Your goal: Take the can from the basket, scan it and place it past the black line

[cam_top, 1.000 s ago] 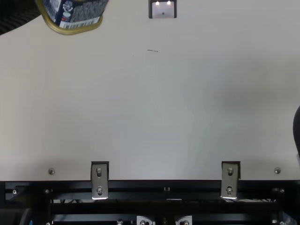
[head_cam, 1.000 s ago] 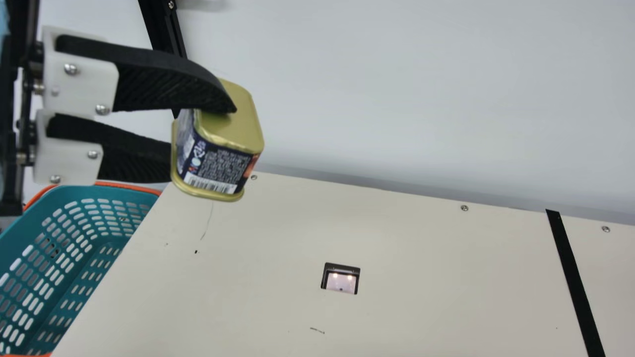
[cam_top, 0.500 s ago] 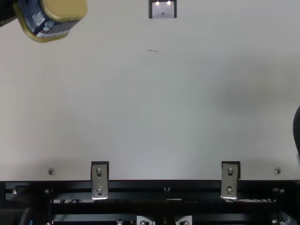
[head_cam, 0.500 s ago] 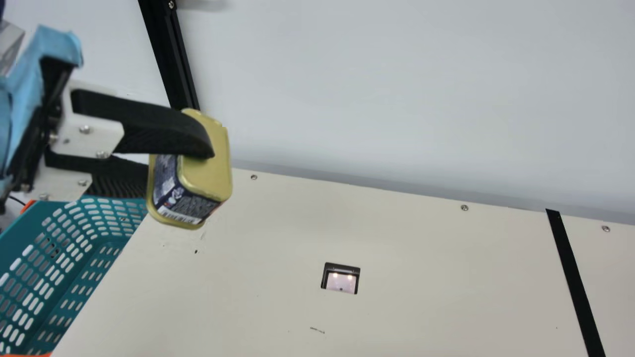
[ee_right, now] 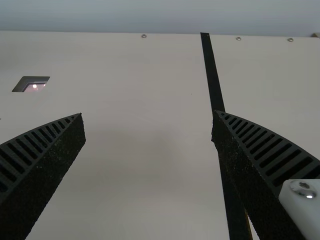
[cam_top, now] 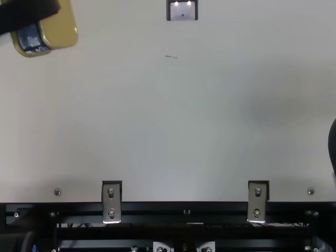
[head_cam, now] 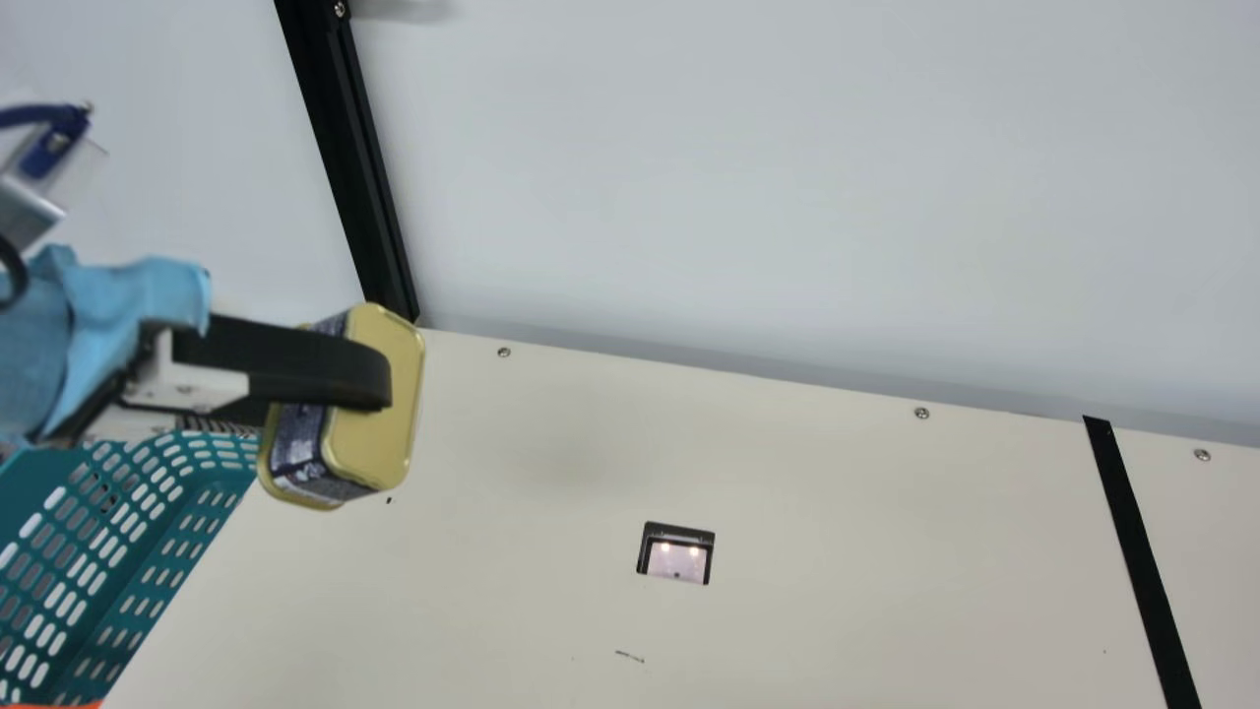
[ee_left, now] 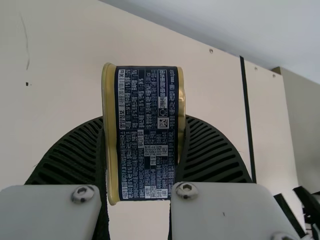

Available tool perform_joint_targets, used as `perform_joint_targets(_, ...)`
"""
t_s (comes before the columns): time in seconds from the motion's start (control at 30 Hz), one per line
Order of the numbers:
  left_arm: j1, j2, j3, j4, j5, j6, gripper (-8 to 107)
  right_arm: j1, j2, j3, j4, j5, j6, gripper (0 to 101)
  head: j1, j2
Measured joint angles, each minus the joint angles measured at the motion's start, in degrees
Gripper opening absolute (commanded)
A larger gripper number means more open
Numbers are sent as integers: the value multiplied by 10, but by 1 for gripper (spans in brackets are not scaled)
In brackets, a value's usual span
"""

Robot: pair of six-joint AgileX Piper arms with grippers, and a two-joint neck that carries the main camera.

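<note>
Basket (head_cam: 28, 478) sits near left hand (head_cam: 340, 402), clamped on can (head_cam: 364, 448); scanner (head_cam: 676, 559) lies farther right.

At nine o'clock in the main view, your left arm (head_cam: 89, 409) wears a light-blue cloth sleeve (head_cam: 143, 290), loosely bunched. Toward ten o'clock it carries a silvery block (head_cam: 25, 212) and a blue piece (head_cam: 54, 143), with a dark cable (head_cam: 18, 264) curving near the edge. Your left fingers (head_cam: 295, 364) are black and ribbed, on pale mounts (ee_left: 47, 212) with silvery hex-socket screws (ee_left: 83, 194). Your right fingers (ee_right: 45, 170) are black too, slotted, with rough, speckled inner faces; one white mount (ee_right: 302, 207) sits toward four o'clock.
</note>
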State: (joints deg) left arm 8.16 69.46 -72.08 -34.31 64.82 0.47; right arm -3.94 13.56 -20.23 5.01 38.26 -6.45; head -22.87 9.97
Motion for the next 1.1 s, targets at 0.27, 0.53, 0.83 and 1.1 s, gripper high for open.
perform_joint_targets(0.27,-19,-16,80,-19,-70,78,10,0,0,0,0,0,0,101,-3,0)
perform_joint_targets(0.53,-53,-39,148,-10,-148,155,10,0,0,0,0,0,0,101,0,0)
perform_joint_targets(0.83,-101,-73,208,12,-245,246,10,0,0,0,0,0,0,101,0,0)
perform_joint_targets(1.1,-134,-90,262,11,-328,311,10,0,0,0,0,0,0,101,-3,0)
